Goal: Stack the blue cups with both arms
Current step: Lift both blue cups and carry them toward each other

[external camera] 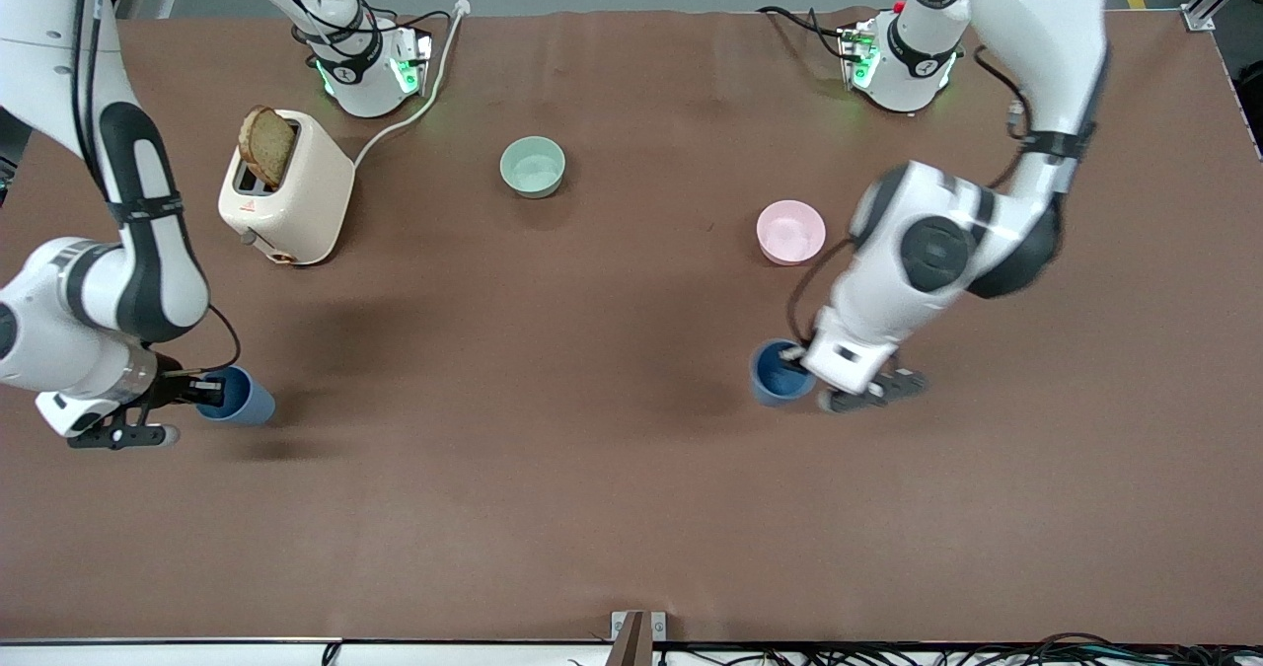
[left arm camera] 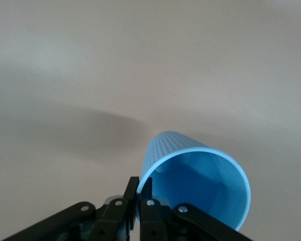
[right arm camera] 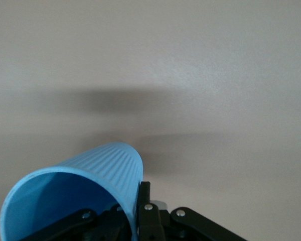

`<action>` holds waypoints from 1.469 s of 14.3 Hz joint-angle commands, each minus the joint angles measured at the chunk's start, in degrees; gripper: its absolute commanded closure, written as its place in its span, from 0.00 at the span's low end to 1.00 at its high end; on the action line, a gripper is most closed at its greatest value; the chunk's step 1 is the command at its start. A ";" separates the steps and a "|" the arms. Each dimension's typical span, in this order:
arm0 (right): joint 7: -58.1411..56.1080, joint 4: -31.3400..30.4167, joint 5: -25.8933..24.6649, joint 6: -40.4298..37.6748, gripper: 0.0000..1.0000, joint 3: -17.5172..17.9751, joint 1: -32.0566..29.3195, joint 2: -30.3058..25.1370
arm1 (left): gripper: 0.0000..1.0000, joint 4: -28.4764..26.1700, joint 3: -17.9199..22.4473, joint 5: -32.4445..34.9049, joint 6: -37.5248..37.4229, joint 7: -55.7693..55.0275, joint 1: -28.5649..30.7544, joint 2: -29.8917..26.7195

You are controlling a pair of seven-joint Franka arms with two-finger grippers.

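I see each gripper pinching a light, thin-walled blue cup by its rim above the tabletop (external camera: 612, 508): left gripper (external camera: 801, 355) holding one cup (external camera: 780, 375), right gripper (external camera: 202, 390) the other cup (external camera: 242, 397).

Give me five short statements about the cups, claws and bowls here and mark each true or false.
1. The left claw pinches the rim of a blue cup. True.
2. The right claw holds nothing. False: it grips the other blue cup by its rim.
3. The two cups are already nested. False: they are apart, one in each claw.
4. A slice of bread stands in the toaster. True.
5. The pink bowl sits inside the green bowl. False: they are apart.
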 commanded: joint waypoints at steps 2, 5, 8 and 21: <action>1.12 8.30 1.76 -9.34 1.00 0.34 0.43 -0.77 | 1.00 5.33 0.32 0.49 -0.67 -11.88 -8.50 5.13; 6.81 9.11 1.93 -9.35 1.00 0.60 2.18 -1.55 | 1.00 5.51 0.50 0.58 1.26 -15.32 -11.59 8.03; 17.35 9.02 1.93 -9.35 1.00 0.87 6.48 -1.82 | 1.00 5.51 0.50 0.58 3.80 -17.00 -13.27 10.40; 61.19 9.11 1.67 -17.43 0.99 17.88 18.18 -10.70 | 0.00 12.18 3.05 4.33 -6.62 -15.52 -5.83 -1.52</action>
